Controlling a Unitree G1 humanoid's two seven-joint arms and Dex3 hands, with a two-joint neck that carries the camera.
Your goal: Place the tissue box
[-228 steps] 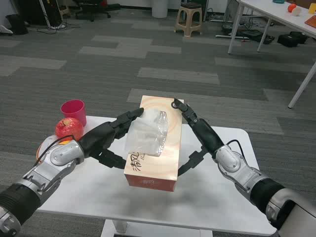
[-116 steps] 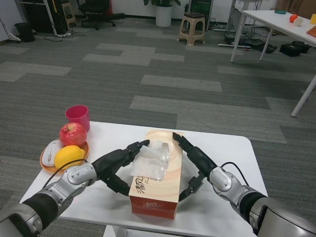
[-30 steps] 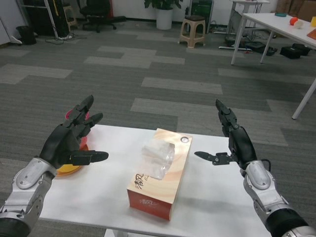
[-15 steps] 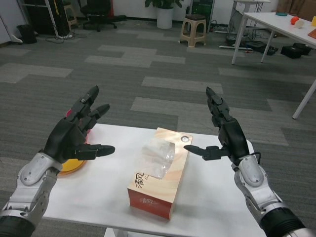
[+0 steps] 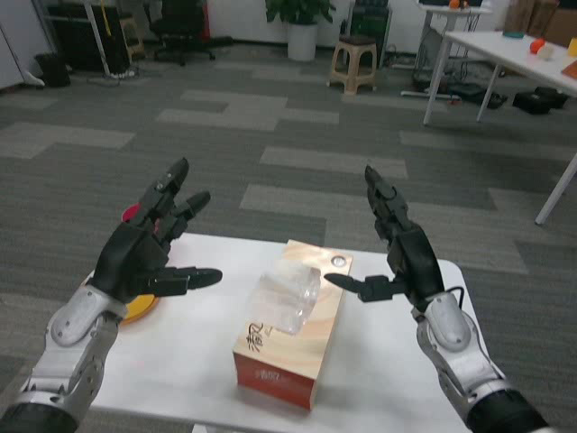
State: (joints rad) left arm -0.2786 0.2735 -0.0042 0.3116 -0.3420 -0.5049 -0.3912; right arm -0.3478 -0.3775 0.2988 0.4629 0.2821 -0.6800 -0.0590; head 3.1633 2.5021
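Both black robot hands are now hanging above the white table (image 5: 388,361), spread wide and holding nothing, where seconds earlier they were clasping the orange-and-cream cardboard tissue box (image 5: 290,327) from either side. The left hand (image 5: 144,251) is raised over the table's left part with its fingers fanned out and its thumb pointing toward the box; the right hand (image 5: 398,254) is raised over the right part in a mirrored pose, thumb aimed inward. Neither is touching the box.

The box is resting flat on the tabletop near the middle, between the two hands and below them, its long side running away from the robot and a tuft of clear plastic and white tissue (image 5: 284,298) rising from the top slot. With the box standing free and both hands lifted clear, the placing appears to be done, and the arms look to be pulling back.

Behind the left hand, a pink plastic cup (image 5: 132,213) and an orange plate (image 5: 137,309) are partly hidden at the table's left edge.
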